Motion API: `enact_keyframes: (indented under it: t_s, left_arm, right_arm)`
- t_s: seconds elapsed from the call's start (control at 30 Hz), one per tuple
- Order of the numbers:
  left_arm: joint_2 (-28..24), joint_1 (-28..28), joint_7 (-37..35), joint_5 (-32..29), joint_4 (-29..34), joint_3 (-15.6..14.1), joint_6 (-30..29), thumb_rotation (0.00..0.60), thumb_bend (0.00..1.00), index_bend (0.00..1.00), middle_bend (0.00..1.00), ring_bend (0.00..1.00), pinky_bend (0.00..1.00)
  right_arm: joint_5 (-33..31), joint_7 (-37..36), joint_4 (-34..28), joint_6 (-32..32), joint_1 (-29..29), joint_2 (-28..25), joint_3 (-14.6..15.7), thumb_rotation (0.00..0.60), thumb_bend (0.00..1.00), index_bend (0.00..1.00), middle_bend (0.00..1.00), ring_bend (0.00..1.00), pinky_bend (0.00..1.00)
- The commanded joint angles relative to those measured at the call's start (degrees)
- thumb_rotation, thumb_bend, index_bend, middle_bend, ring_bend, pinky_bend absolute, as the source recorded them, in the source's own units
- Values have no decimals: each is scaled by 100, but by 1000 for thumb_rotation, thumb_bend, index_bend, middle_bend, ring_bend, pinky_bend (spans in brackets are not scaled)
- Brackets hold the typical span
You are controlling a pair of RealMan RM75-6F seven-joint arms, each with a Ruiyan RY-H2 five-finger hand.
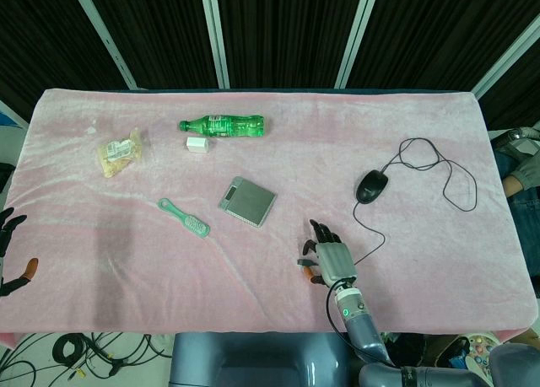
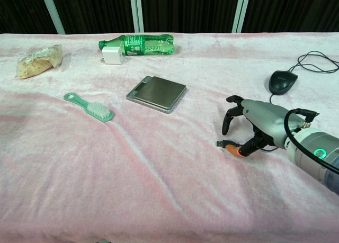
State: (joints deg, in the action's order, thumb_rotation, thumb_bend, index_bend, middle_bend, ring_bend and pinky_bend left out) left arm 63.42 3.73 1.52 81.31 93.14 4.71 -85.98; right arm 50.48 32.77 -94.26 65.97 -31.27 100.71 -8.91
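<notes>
My right hand (image 1: 327,254) hovers low over the pink cloth near the front edge, right of centre. Its fingers are spread and hooked downward, and nothing is in them (image 2: 253,122). The nearest thing is the mouse cable's black USB plug, right at the thumb, with the silver scale (image 1: 247,201) to its far left and the black mouse (image 1: 372,185) beyond it. My left hand (image 1: 10,231) shows only partly at the left edge of the head view, fingers apart and empty; the chest view does not show it.
A green bottle (image 1: 221,126), a white charger (image 1: 197,144) and a snack bag (image 1: 121,152) lie at the back left. A green brush (image 1: 184,217) lies left of the scale (image 2: 157,93). The mouse's cable (image 1: 439,172) loops to the right.
</notes>
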Motion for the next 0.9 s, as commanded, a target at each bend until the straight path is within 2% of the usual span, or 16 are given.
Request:
enact_keyframes:
  t_s: [0.03,0.9]
  left_arm:
    - [1,-2,-2,-4,2,2,-3,600,340,167,59,0,0]
    - [2,-5,26,-2,7,-4,-5,600,339,167,59,0,0]
  right_arm:
    - [-11,-12,6,-5,2,-4,2,600,277,475,0,11,161]
    - [48,-127,36,25,16,25,48,600,277,502,0,11,161]
